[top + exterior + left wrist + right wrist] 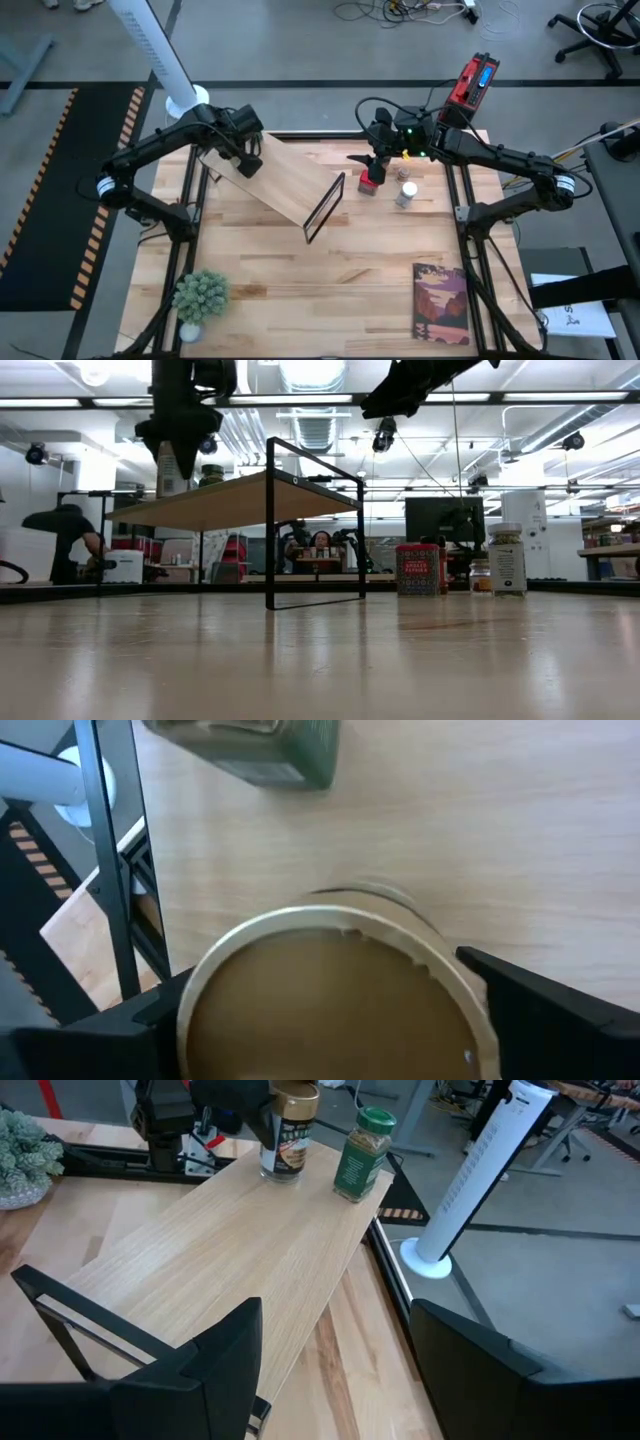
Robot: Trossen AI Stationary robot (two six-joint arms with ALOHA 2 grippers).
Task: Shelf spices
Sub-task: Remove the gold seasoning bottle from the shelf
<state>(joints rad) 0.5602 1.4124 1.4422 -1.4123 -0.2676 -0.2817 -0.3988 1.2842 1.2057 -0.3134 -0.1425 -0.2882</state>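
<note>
Standing on the shelf (230,1240), two jars, left hand (235,1105) spread around tan-topped jar (288,1135), right hand (335,1350) open.

Your tabletop (300,270) carries the shelf (290,180), a red tin (371,183), a white-lidded jar (406,193), a potted plant (200,297) and a book (440,302); 2 jars (363,1152) stand on the shelf.

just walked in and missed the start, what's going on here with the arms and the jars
The robot is putting spice jars on the wooden shelf. The left gripper is at the shelf's far end, its fingers either side of the tan-topped jar, which stands on the shelf beside the green-lidded jar. The right gripper hangs open and empty above the red tin. The tin and two more jars wait on the table.
</note>
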